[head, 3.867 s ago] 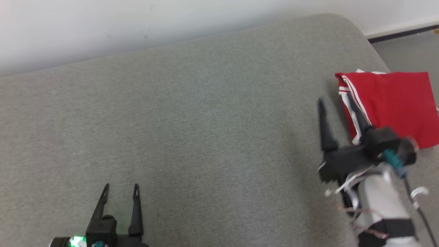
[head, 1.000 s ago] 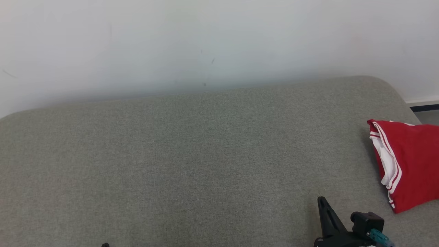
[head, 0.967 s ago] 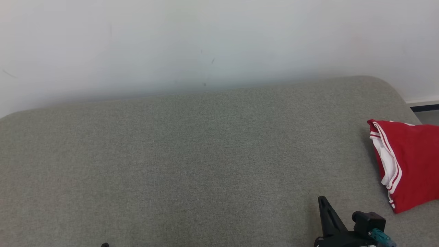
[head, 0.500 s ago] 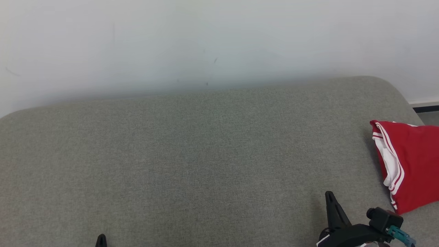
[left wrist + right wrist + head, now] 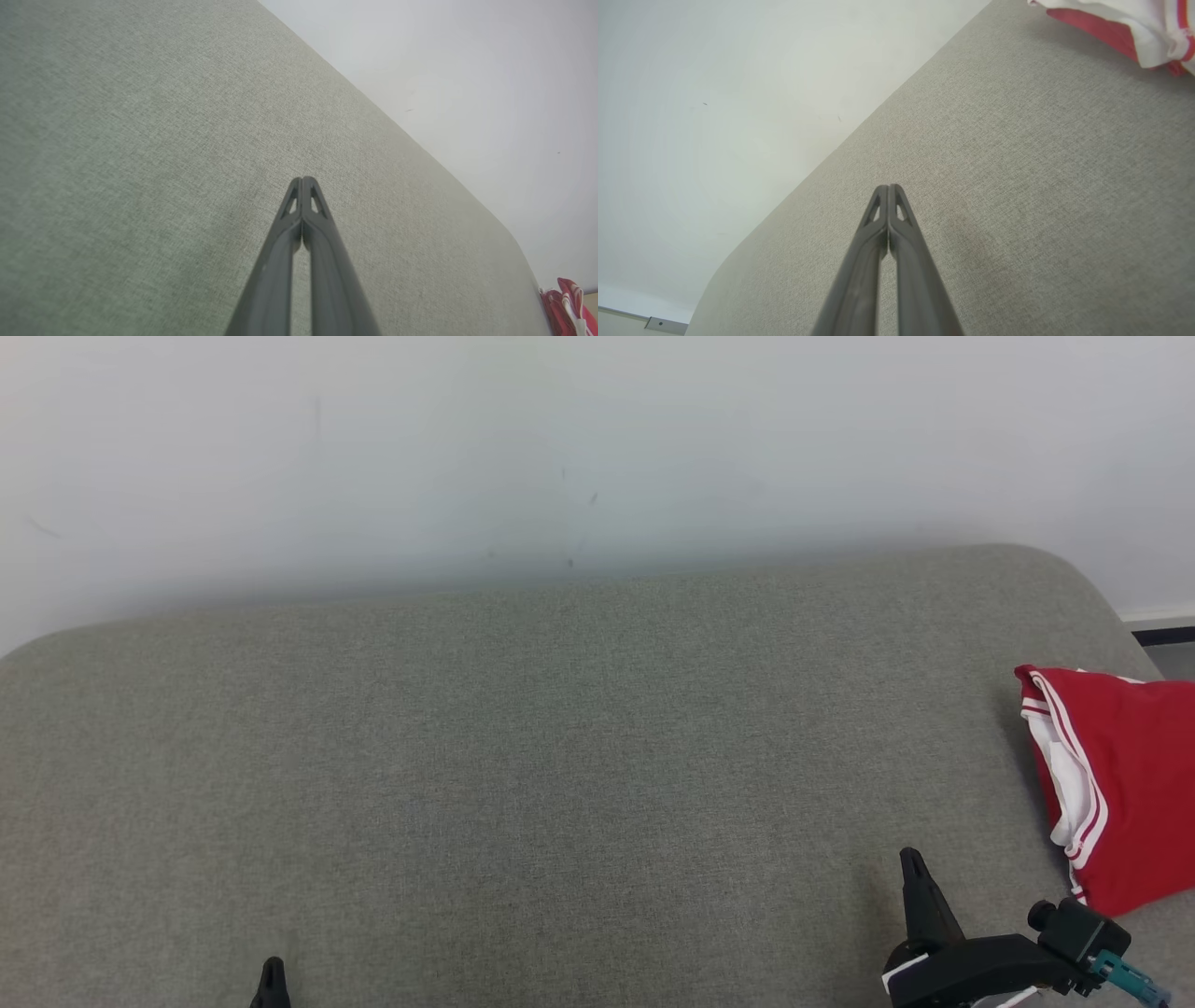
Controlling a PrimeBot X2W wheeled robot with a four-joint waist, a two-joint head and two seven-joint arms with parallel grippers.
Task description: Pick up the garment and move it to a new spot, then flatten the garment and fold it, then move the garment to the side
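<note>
Seemingly complete: red garment (image 5: 1125, 784) lies folded at the right edge on the grey cushion (image 5: 560, 756); left gripper (image 5: 302, 183) and right gripper (image 5: 888, 190), fingers closed and empty, stand clear of it.

Three views, one grey cushion (image 5: 560, 756)
We look down from above; our wrists skim low along it, facing the wall (image 5: 467, 70).

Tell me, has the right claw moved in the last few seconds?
Yes. The right gripper has pulled back from the red garment: earlier a finger lay over its striped edge; now it sits apart, nearer the robot.
</note>
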